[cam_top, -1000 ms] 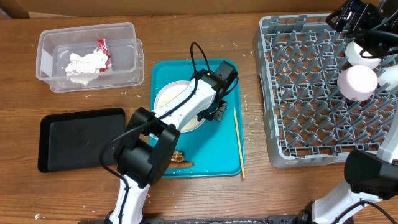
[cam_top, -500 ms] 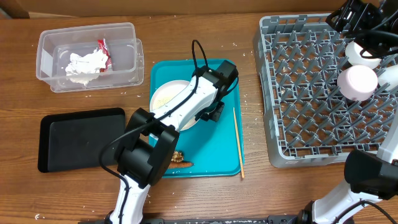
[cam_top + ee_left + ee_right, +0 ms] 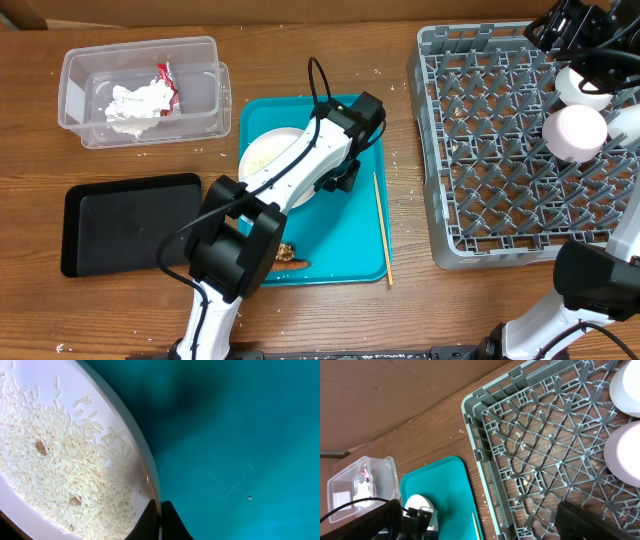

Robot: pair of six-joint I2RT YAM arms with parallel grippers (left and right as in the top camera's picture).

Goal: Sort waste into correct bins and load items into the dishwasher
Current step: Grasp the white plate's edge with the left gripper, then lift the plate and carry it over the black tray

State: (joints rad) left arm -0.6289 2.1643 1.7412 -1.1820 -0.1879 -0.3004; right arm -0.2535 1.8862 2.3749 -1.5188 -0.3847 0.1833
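Left pincer [image 3: 161, 522] is nipped tight on the plate [image 3: 142, 465] rim, rice [image 3: 60, 460] just left of its tips. Right pincer [image 3: 480, 522] hangs wide open, empty, above the dish rack [image 3: 530, 450].

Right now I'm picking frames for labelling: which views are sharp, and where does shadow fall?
Overhead: sharp, evenly lit. Left wrist: rice grains on the plate crisp, teal tray soft, shadowed near the top. Right wrist: dish rack sharp, fingers silhouetted.
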